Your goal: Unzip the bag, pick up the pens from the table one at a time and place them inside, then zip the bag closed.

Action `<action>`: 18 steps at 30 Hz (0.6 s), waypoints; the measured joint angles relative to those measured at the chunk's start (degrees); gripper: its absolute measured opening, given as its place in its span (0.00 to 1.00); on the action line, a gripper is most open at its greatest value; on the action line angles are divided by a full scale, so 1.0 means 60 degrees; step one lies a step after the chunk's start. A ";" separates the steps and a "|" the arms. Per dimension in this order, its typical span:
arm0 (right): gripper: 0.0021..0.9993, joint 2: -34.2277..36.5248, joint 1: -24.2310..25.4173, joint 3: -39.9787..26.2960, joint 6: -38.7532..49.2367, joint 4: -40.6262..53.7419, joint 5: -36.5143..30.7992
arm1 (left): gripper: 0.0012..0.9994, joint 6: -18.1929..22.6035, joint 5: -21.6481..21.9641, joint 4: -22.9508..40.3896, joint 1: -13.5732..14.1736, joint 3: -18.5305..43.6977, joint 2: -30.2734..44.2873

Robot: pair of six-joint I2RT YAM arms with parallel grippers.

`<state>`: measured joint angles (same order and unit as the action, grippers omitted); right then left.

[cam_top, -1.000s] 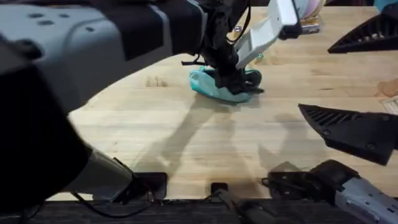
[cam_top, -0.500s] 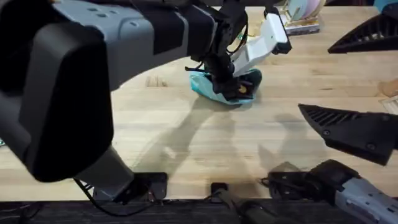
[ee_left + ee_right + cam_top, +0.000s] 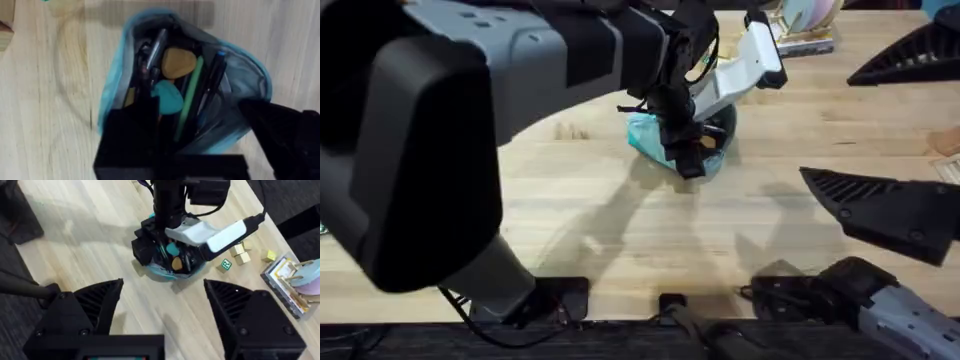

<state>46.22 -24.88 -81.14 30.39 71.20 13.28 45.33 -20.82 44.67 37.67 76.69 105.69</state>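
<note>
left hand (image 3: 200, 150) sits open over the bag's mouth; bag (image 3: 250, 85) looks soft and floppy, I'd pinch the rim just beside the fingers

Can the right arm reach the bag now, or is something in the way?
Probably not cleanly. The right gripper is open and back from the bag, with bare table between. But the left gripper sits right over the bag's open mouth, so the left arm blocks the way in from above.
</note>
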 joint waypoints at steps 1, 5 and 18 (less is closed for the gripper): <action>1.00 0.0001 0.0000 0.0000 0.0000 0.0000 0.0000 | 0.98 0.0013 -0.0023 -0.0031 0.0000 0.0015 0.0000; 1.00 0.0002 0.0000 0.0000 0.0000 0.0000 0.0000 | 0.99 -0.0004 -0.0071 -0.0085 -0.0033 0.0018 0.0000; 1.00 0.0000 0.0000 0.0000 0.0000 0.0000 0.0000 | 0.99 -0.0592 -0.0139 0.0375 -0.0189 0.0769 -0.0579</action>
<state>46.22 -24.88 -81.14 30.39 71.20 13.28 41.78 -21.65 46.92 36.54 81.30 102.21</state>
